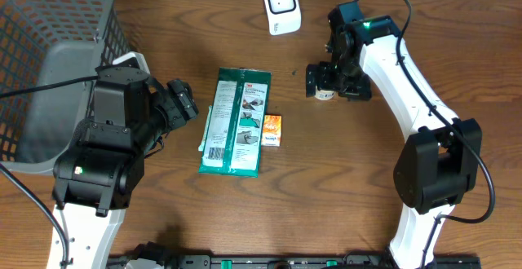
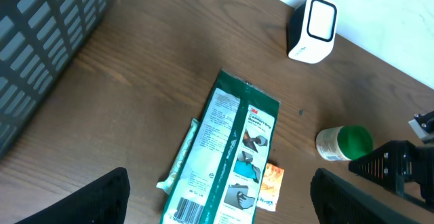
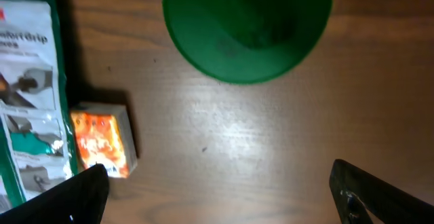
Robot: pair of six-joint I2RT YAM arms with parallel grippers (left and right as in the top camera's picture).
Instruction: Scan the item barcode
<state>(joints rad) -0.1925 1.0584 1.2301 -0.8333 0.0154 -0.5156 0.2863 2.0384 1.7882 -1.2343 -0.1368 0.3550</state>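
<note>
Right end effector (image 1: 336, 80) spread wide over green-capped white bottle (image 3: 247, 20) on brown wooden surface (image 1: 367, 179), not gripping it; left end effector (image 2: 217, 207) spread, empty, near flat green packet (image 1: 236, 122); small orange box (image 1: 272, 130) just beside packet; white scanner (image 1: 280, 6) at far edge.

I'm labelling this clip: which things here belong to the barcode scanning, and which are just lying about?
In the job: scanner; bottle, likely the item, below the open right gripper.
Lying about for now: package, orange box, basket.
</note>
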